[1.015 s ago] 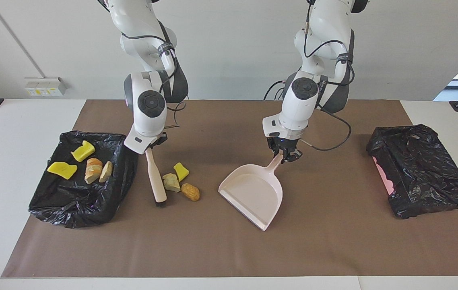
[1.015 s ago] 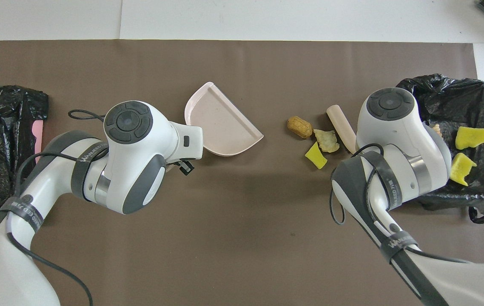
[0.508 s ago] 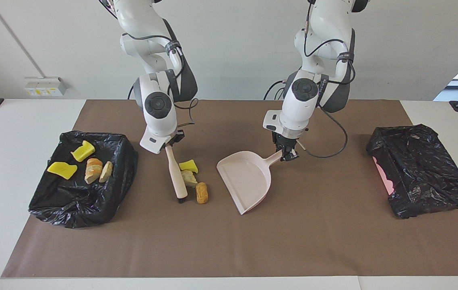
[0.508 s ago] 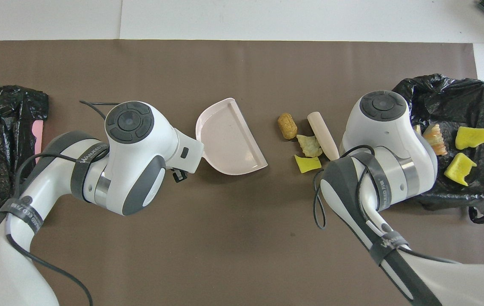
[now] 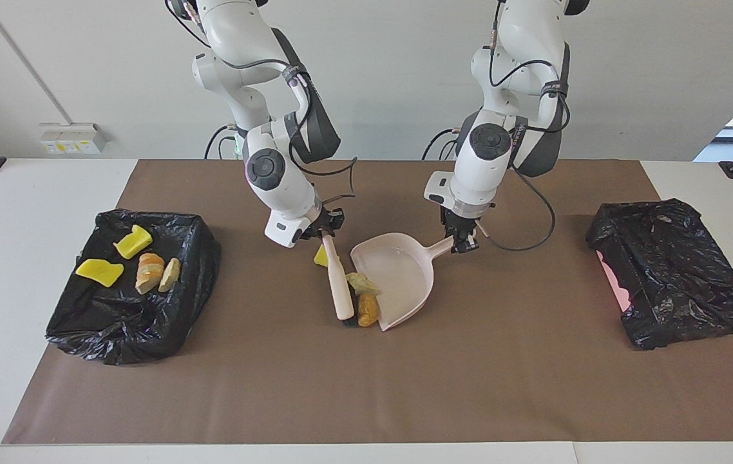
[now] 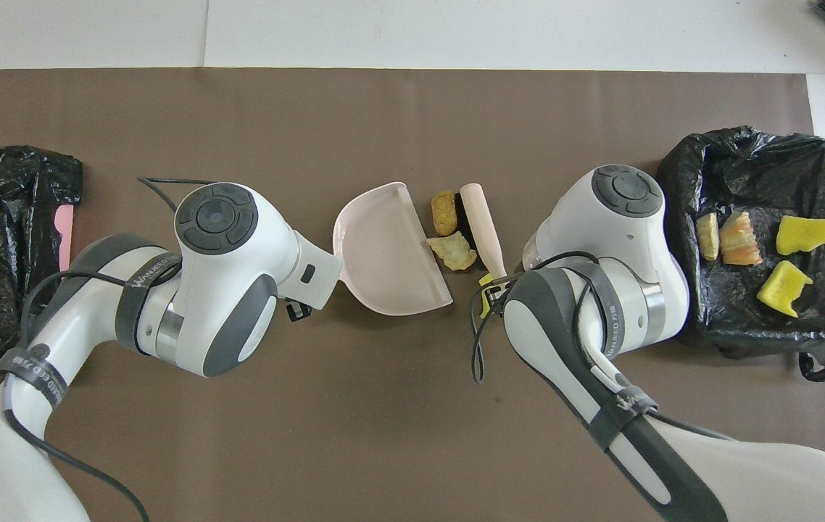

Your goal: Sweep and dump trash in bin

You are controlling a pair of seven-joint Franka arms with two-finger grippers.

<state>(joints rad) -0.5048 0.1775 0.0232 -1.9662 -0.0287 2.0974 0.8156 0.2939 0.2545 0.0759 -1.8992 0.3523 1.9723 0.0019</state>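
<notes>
The right gripper [image 5: 326,230] was closed on the handle of the beige hand brush [image 5: 338,286], which sloped down from it to black bristles on the brown mat [image 5: 315,393]. The left gripper [image 5: 462,241] was clamped on the handle of the pale pink dustpan [image 5: 399,277], whose open edge faced the brush.

Trash between the two grippers:
- A beige-tan lump [image 5: 362,283] lay against the dustpan's open edge, beside the brush.
- An orange-brown lump [image 5: 367,310] lay at the same edge, by the bristles.
- A yellow chunk [image 5: 320,256] lay directly below the right gripper, on the brush's other flank.

A black-lined bin [image 5: 128,322] at the right arm's end held more scraps [image 5: 149,270]. A second black bag [image 5: 675,270] lay at the left arm's end.
</notes>
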